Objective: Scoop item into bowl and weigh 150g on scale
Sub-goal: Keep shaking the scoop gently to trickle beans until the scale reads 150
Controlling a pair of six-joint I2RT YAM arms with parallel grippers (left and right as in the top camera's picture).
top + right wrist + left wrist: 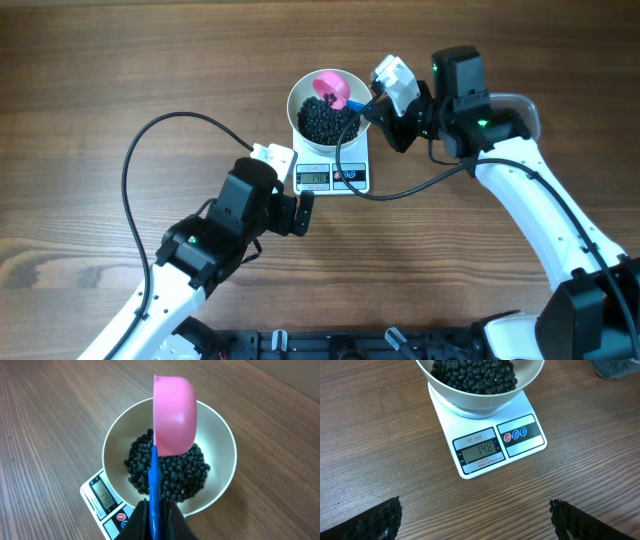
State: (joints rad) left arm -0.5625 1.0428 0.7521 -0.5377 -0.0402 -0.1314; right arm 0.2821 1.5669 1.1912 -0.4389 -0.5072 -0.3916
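The white bowl (295, 100) stands on the white scale (335, 177) and holds a heap of black beans (325, 120). In the left wrist view the scale (520, 447) display reads 148 below the bowl (470, 402). My right gripper (155, 515) is shut on the blue handle of a pink scoop (172, 415). The scoop's head hangs over the beans (175, 475) with its rounded back turned to the wrist camera. My left gripper (475, 520) stands wide open over bare wood, just in front of the scale, with nothing between its fingers (385, 515).
A clear plastic tub (615, 367) sits to the right behind the scale, partly under my right arm (515, 100). A black cable (170, 125) loops over the table on the left. Another cable runs past the scale's right side.
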